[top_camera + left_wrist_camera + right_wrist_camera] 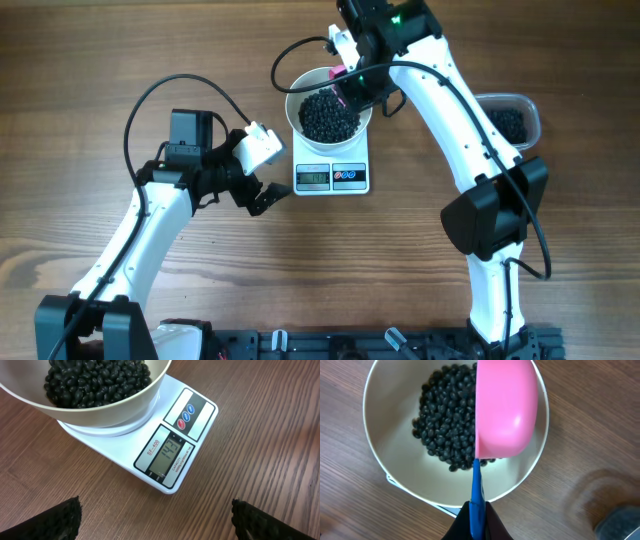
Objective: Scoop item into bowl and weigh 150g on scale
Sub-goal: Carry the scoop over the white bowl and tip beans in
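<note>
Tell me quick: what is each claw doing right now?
Left claw: open, holding nothing.
Right claw: closed on the blue handle of the small pink plastic scoop, above the round white bowl.

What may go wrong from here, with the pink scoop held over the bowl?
1. The display appears to read 143, so another full load may overshoot the target.
2. The scoop hangs near the bowl rim; beans may fall outside, or a bump may shift the bowl on the scale.
</note>
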